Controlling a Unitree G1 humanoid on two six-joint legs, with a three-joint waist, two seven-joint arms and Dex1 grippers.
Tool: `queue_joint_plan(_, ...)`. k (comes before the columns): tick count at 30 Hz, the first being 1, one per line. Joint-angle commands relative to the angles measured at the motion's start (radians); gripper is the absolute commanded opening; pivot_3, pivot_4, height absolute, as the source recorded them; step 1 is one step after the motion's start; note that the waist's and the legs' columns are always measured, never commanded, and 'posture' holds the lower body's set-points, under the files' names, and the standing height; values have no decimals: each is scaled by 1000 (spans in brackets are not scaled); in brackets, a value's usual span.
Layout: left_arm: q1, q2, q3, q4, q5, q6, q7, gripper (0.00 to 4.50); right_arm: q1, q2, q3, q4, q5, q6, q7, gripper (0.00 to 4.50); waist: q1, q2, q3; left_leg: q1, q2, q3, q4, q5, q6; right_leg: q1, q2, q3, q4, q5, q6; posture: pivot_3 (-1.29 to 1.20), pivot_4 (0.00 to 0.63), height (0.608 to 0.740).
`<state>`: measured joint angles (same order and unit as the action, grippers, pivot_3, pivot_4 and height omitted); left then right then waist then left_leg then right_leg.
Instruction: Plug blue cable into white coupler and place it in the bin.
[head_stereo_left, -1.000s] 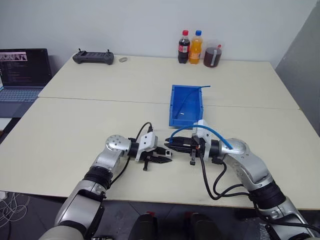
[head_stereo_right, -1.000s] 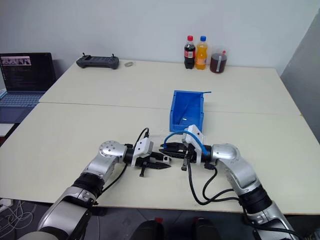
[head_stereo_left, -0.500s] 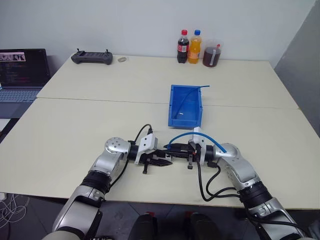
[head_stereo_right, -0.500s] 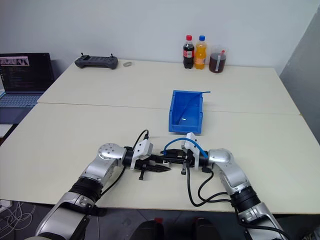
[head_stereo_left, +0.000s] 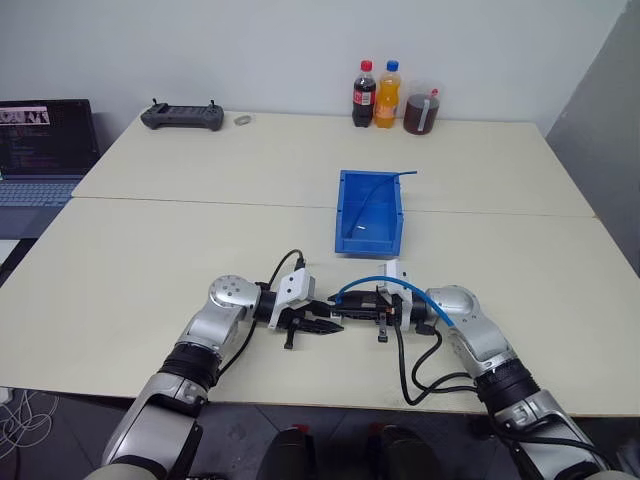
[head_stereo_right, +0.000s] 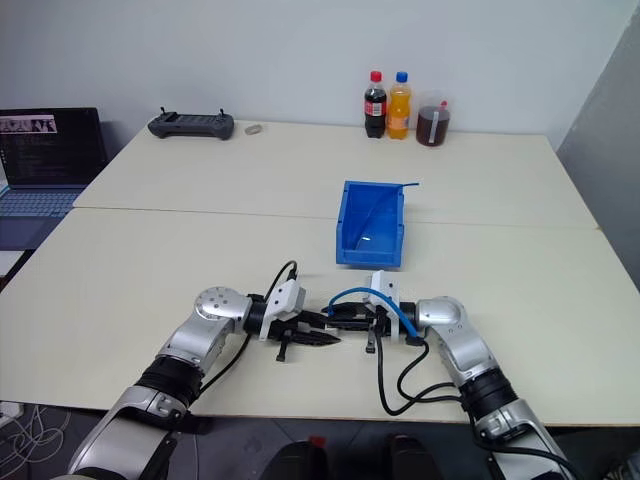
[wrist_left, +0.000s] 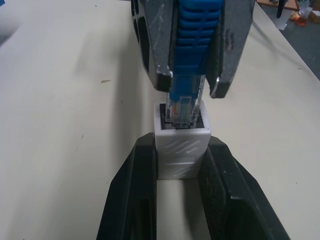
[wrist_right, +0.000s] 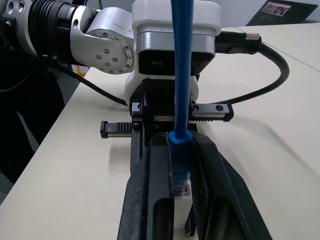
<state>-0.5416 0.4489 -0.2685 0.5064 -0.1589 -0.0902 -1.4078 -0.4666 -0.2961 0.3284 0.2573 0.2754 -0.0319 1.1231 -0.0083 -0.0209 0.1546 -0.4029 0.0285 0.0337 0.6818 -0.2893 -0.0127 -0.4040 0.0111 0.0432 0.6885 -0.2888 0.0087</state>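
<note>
Plug and socket are now lined up: since a second ago the right gripper (head_stereo_left: 340, 309) has been brought lower, down to the height of the left gripper (head_stereo_left: 334, 324), and the two black tips now meet near the front edge of the table (head_stereo_left: 150, 250). In the left wrist view the white coupler (wrist_left: 182, 150) is seen clamped between the left fingers (wrist_left: 131, 200), and the clear plug (wrist_left: 183, 111) of the blue cable (head_stereo_left: 405, 276) is seen sitting in its dark opening. The cable is pinched just behind the plug by the right fingers (wrist_right: 150, 200). It cannot be told whether the plug is pushed all the way in. So the joining step looks nearly done, and the drop into the bin (head_stereo_left: 345, 205) is still to come. The bin stands at about twelve o'clock from the grippers, near them, and a darker blue cable (head_stereo_left: 372, 196) is already lying in it. Counted: one coupler, one light blue cable, one bin, two grippers, two bottles (head_stereo_left: 375, 95), one jar (head_stereo_left: 420, 108), one controller (head_stereo_left: 182, 116) and one laptop (head_stereo_left: 45, 135).
</note>
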Motion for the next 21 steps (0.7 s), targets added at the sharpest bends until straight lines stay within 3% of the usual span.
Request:
queue_joint_plan(1, 22, 5, -13, -24, 4, 11, -20, 796, -9, -2, 2, 43, -43, -9, 0, 168, -1, 0, 0, 1, 0, 0, 0, 0, 0, 0, 0, 0, 1, 0, 0, 0, 150, 740)
queue_joint_plan(15, 65, 29, -5, -96, -3, 33, -11, 796, 20, -5, 87, 232, -136, -91, 73, 168, -18, 0, -6, 4, 0, 0, 0, 0, 0, 2, 0, 1, 4, -1, -2, 0, 150, 740)
queue_joint_plan(20, 73, 30, 2, -104, 4, 14, 17, 796, 17, 5, 59, 220, -101, -38, 49, 168, -20, 0, -6, 19, 1, -1, -3, 0, 0, 18, 0, -1, 0, -3, -4, 0, 150, 740)
queue_joint_plan(21, 75, 28, 10, -107, 1, 12, 28, 1145, 19, 2, 48, 191, -87, -18, 46, 168, -20, 0, -6, 21, 1, -1, -4, 0, 0, 19, 0, -1, 0, -4, -5, 0, 150, 740)
